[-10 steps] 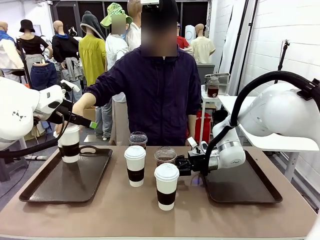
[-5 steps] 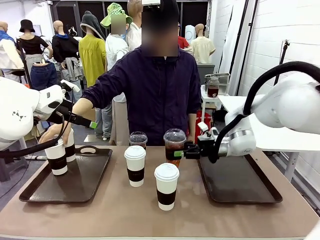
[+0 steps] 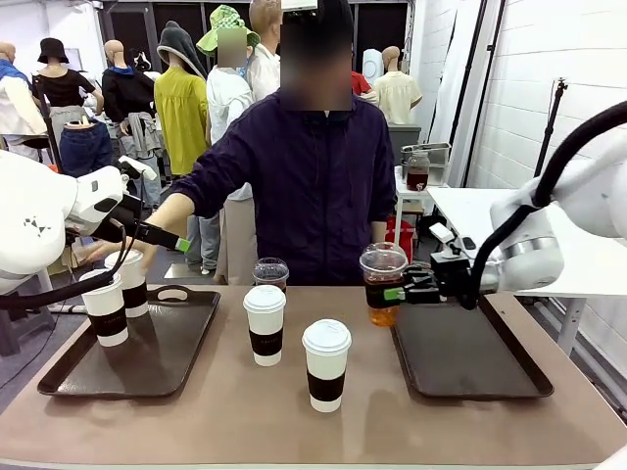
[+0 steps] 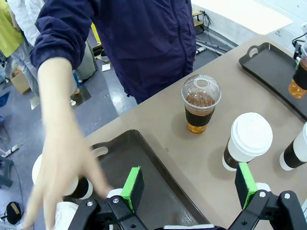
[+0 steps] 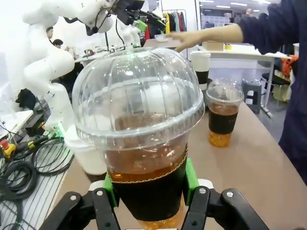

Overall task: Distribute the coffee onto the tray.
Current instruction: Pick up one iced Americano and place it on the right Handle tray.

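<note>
My right gripper [image 3: 400, 293] is shut on a clear dome-lidded cup of brown coffee [image 3: 382, 284], held in the air at the left rim of the right tray [image 3: 470, 377]. The wrist view shows this cup [image 5: 139, 139] between the green pads [image 5: 191, 176]. A second clear cup [image 3: 271, 273] and two white sleeved cups [image 3: 265, 324] [image 3: 326, 363] stand on the table between the trays. Two more white cups [image 3: 106, 306] [image 3: 133, 284] stand on the left tray [image 3: 147, 367]. My left gripper [image 4: 188, 184] hangs open and bare above that tray's [image 4: 148, 167] far edge.
The person stands at the far side, one hand [image 3: 110, 253] stretched over the cups on the left tray and the forearm [image 4: 60, 134] close to my left fingers. The right tray's dark surface is bare. Bare table lies in front of the white cups.
My right gripper has lifted the clear cup off the table and carried it right to the right tray's edge. The person set a white cup on the left tray and let go.
</note>
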Controlling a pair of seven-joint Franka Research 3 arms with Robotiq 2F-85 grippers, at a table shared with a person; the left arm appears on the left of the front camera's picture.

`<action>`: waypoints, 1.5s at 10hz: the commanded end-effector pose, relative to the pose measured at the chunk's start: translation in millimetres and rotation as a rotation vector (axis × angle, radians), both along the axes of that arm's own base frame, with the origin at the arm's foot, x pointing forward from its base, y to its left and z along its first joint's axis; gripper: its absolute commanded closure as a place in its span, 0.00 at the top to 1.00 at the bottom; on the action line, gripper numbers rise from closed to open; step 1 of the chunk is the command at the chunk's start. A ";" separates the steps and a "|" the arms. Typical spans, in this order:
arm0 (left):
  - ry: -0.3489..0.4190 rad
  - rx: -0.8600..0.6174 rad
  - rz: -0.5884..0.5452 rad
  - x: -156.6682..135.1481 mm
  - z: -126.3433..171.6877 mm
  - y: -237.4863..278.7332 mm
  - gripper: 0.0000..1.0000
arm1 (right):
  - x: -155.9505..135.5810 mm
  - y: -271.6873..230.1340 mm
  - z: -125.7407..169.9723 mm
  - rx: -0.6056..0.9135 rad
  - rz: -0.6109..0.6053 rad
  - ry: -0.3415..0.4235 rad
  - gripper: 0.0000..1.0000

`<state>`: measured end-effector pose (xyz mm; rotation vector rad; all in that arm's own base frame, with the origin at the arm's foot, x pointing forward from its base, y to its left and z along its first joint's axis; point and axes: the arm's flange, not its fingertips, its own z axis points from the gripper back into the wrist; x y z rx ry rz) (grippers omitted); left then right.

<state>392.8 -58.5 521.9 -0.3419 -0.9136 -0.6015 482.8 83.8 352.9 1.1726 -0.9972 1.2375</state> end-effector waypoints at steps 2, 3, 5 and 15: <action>0.004 0.000 0.000 -0.2 -0.1 0.9 1.00 | -34.3 -29.3 17.5 0.025 -0.058 -0.025 0.60; 0.004 0.000 0.000 -0.2 -0.1 0.9 1.00 | -39.0 -34.5 15.9 0.037 -0.070 -0.023 0.60; 0.004 0.000 0.000 -0.2 -0.1 0.9 1.00 | -30.9 -33.8 10.5 0.001 -0.070 -0.008 0.60; 0.004 0.000 0.000 -0.2 -0.1 0.9 1.00 | -71.8 -99.0 -27.9 0.054 -0.065 -0.031 0.60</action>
